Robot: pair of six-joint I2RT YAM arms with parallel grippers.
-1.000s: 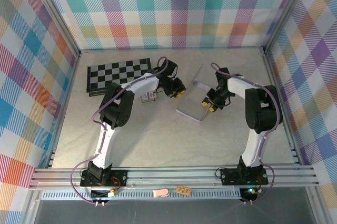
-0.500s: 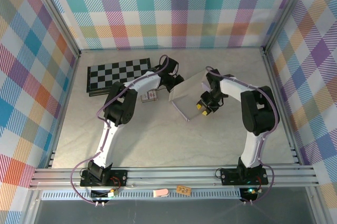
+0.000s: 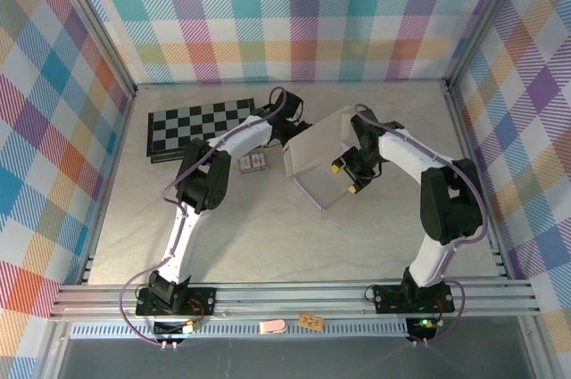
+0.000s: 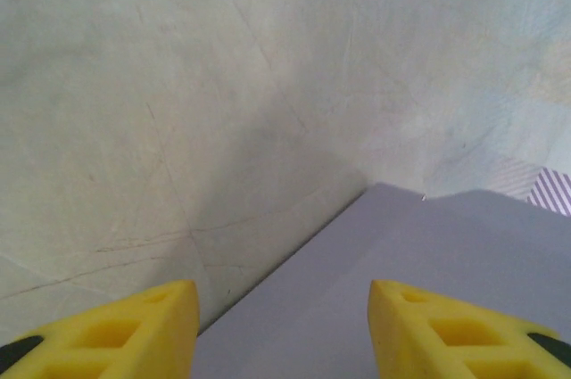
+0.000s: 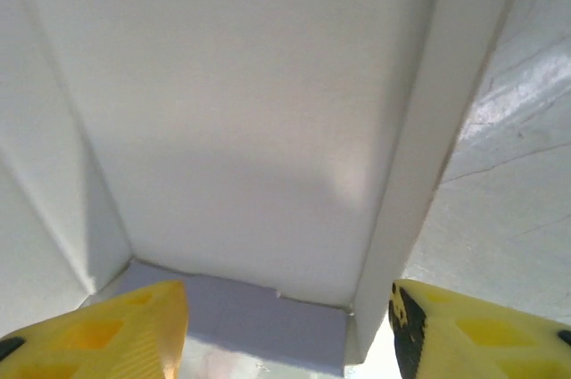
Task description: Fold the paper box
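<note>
Logging box (image 3: 312,158) just right of table (image 3: 241,227) centre, toward the far side, between the two arms. Base lying flat, lid raised and tilted, with broad cream face showing from above and a thin lavender edge running along the near-left side.

Noting left gripper (image 4: 284,333) at the box's far-left corner. Yellow fingers (image 4: 107,330) standing well apart, jaws open, clamping nothing. Seeing, in left wrist view, a flat lavender panel (image 4: 401,281) lying below and between those fingers, with bare table beyond it. Not resolving whether fingers are touching the panel.

Noting right gripper (image 3: 344,177) at the box's right side, just beside the cream face. Fingers (image 5: 98,334) spread wide, jaws open, gripping nothing. Looking, in right wrist view, into a cream interior (image 5: 250,111) with a fold on the left and a raised wall on the right; lavender strip crossing low between the fingertips.

Recording checkerboard (image 3: 201,120) at far left, well apart from the box. Recording pack (image 3: 253,162) lying between checkerboard and box, under the left arm.
</note>
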